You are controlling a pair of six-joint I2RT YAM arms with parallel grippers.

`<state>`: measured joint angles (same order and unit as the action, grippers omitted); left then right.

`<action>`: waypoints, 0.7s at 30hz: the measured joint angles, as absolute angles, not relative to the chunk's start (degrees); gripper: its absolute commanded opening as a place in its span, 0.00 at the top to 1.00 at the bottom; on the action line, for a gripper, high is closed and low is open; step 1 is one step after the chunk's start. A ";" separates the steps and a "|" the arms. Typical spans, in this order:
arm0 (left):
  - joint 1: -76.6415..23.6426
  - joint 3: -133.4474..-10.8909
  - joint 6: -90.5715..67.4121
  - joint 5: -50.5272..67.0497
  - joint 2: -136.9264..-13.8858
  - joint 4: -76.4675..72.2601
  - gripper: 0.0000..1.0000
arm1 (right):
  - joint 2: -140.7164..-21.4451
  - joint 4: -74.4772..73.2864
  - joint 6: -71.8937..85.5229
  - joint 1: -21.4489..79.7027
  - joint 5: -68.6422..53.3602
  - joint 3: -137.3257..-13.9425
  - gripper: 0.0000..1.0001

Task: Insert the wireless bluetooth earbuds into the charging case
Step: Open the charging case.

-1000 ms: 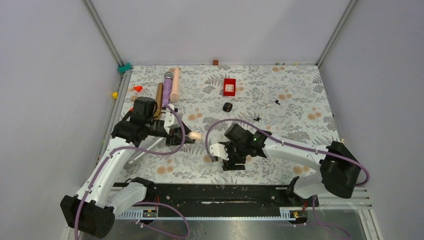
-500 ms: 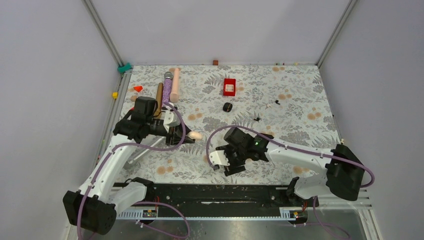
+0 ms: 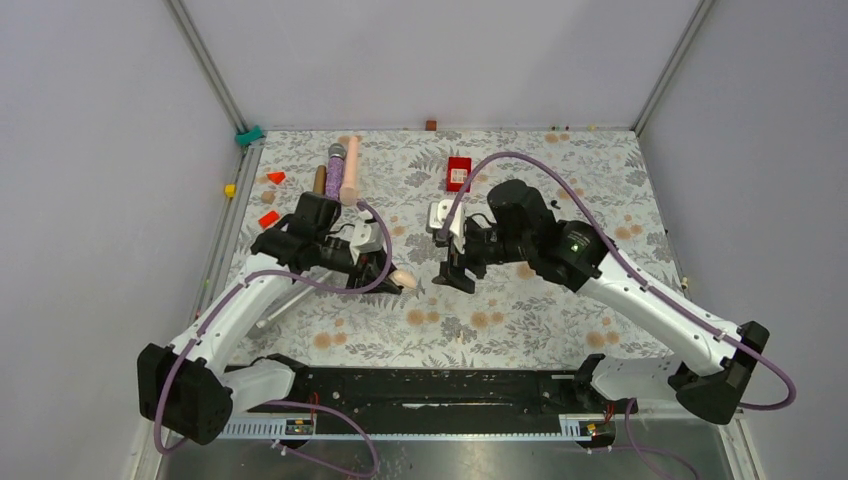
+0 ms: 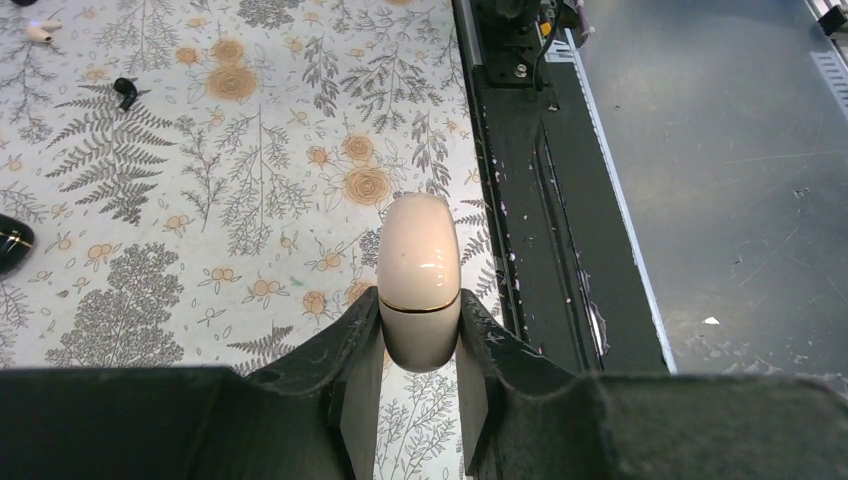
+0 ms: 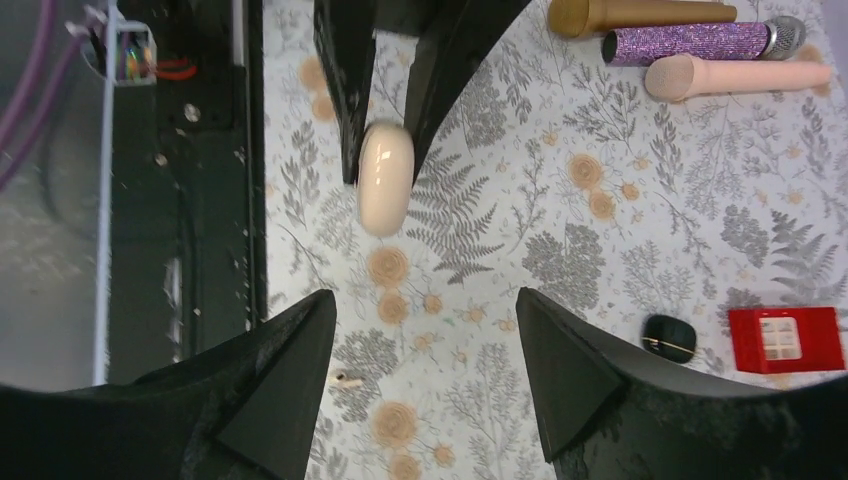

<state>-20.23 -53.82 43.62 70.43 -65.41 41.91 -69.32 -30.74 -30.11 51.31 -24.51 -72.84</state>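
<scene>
My left gripper (image 4: 420, 300) is shut on a cream pebble-shaped charging case (image 4: 419, 270), closed along its gold seam and held well above the cloth (image 3: 402, 279). The right wrist view shows that same case (image 5: 384, 178) between the left fingers (image 5: 345, 70). My right gripper (image 5: 425, 295) hangs open and empty, a little right of the case (image 3: 450, 248). A whitish earbud (image 5: 346, 380) lies on the cloth under the right jaws. In the left wrist view a black earbud (image 4: 125, 92) and another whitish earbud (image 4: 40, 32) lie farther off.
A closed black case (image 5: 668, 337) sits beside a red box (image 5: 784, 338) (image 3: 459, 172). Three microphones (image 3: 340, 170) lie at the back left, with small red and yellow blocks (image 3: 275, 177) near the left edge. The black base rail (image 3: 430, 385) runs along the front.
The right arm rose high above the table, its open gripper now beside the held case. The left gripper barely moved with the case.
</scene>
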 measured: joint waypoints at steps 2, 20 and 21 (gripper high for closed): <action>-21.52 -53.82 43.03 69.63 -65.43 41.06 1.00 | -70.06 -30.30 -26.02 50.85 -25.47 -74.43 0.25; -25.56 -53.82 42.54 68.45 -68.31 40.10 1.00 | -78.63 -21.96 -8.91 50.85 -31.31 -70.24 0.23; -25.56 -53.82 42.89 68.53 -68.29 40.56 1.00 | -78.65 -21.56 -8.93 50.85 -30.50 -69.97 0.23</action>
<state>-25.56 -53.82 42.89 68.53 -68.29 40.56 -78.65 -21.56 -8.93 50.85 -30.50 -69.97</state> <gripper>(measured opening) 0.283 0.766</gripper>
